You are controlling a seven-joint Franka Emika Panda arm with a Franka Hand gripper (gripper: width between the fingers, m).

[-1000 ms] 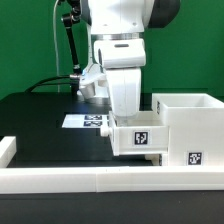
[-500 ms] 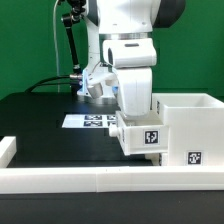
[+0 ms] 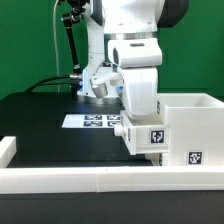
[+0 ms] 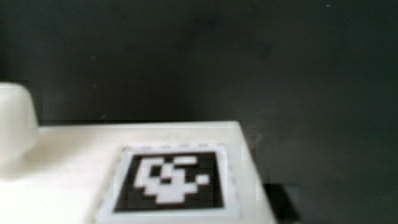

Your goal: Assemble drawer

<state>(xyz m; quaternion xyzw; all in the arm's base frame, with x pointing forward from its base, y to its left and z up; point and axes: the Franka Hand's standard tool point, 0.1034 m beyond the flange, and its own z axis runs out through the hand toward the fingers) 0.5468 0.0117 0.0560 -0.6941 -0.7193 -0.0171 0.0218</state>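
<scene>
Basically the gripper (image 3: 140, 122) has a tagged tray (image 3: 146, 138) sitting level in the housing's drawer slot, partly pulled out; jaws look clamped on the tray, though the arm hides the fingertips themselves.

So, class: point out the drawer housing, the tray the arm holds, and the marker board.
drawer housing (image 3: 190, 112): exterior view, on its front wall.
tray (image 3: 152, 138): exterior view, on its tagged face.
marker board (image 3: 92, 121): exterior view, on its tagged top surface.
</scene>
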